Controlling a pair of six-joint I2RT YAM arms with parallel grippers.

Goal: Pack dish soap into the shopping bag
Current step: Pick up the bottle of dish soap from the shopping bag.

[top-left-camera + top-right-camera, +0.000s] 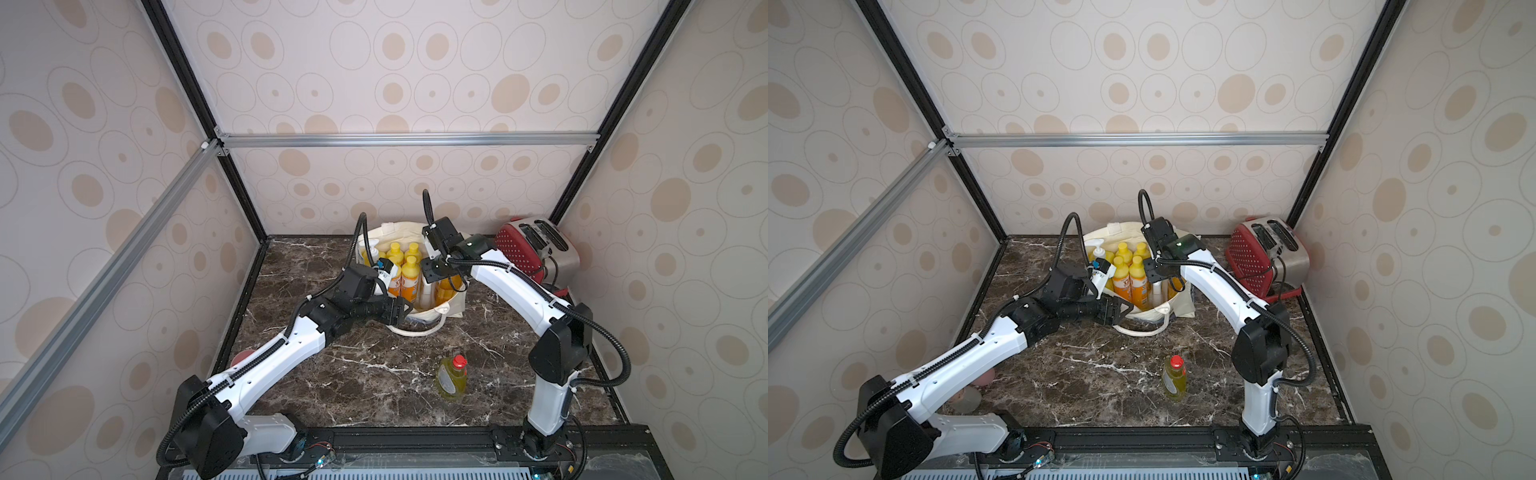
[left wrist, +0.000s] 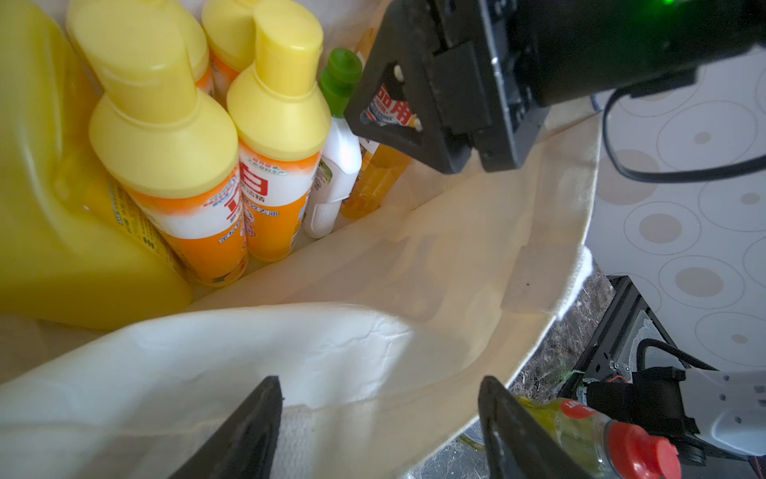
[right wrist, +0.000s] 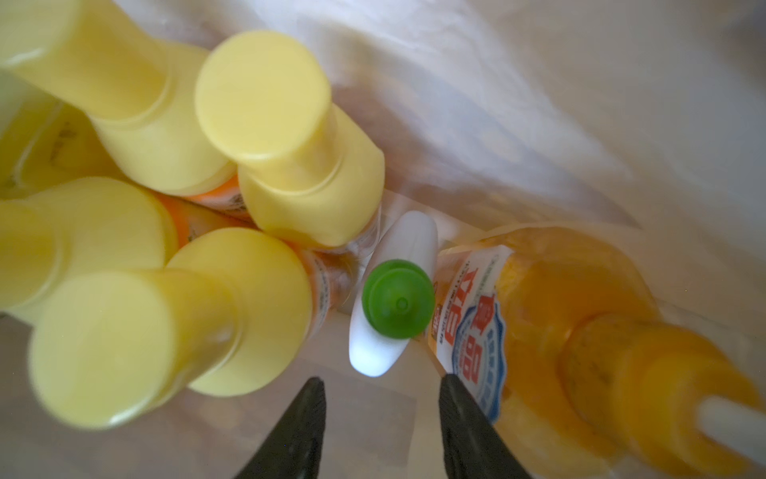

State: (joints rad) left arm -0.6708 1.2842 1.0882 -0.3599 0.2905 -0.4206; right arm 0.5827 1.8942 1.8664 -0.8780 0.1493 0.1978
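The cream shopping bag (image 1: 428, 309) stands open at the back middle of the table in both top views. It holds several small orange yellow-capped dish soap bottles (image 1: 409, 280), a big yellow one with a white pump (image 2: 49, 207), a clear amber one (image 3: 559, 331) and a white green-capped one (image 3: 393, 298). My right gripper (image 3: 381, 378) hangs inside the bag just above the green cap, open, nothing between its fingers. At the bag's near rim (image 2: 414, 398) my left gripper (image 2: 380, 379) is open, with the cloth between its fingers. A yellow-green red-capped bottle (image 1: 451, 378) stands alone on the table.
A red toaster (image 1: 532, 249) sits at the back right, close to the right arm. A white rope handle (image 1: 415, 332) lies on the marble in front of the bag. A pinkish object (image 1: 984, 376) shows by the left arm at the table's left edge.
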